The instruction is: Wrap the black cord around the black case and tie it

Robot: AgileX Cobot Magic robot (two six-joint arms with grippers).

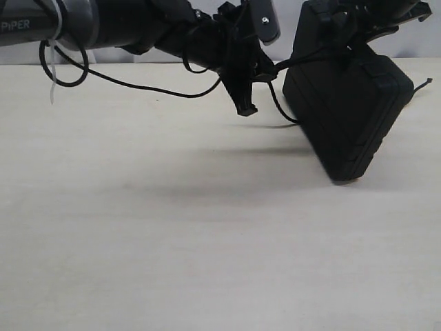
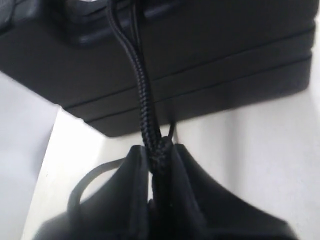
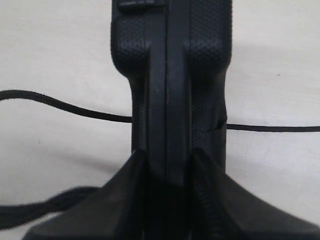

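The black case (image 1: 348, 110) hangs tilted above the table at the right, with one corner low near the surface. My right gripper (image 3: 167, 155) is shut on the case (image 3: 170, 75) across its seam edge. The black cord (image 1: 289, 65) runs taut from the case to my left gripper (image 1: 245, 83), and a slack loop droops below it. In the left wrist view, my left gripper (image 2: 159, 150) is shut on the braided cord (image 2: 142, 95), which leads up over the case (image 2: 200, 60). A thin stretch of cord (image 3: 50, 102) crosses behind the case in the right wrist view.
The pale table (image 1: 172, 227) stretches wide in front of and below both arms. A smooth black cable (image 1: 138, 86) loops under the left arm, fastened with a white zip tie (image 1: 52, 72). A cord end (image 1: 424, 84) sticks out past the case at the right.
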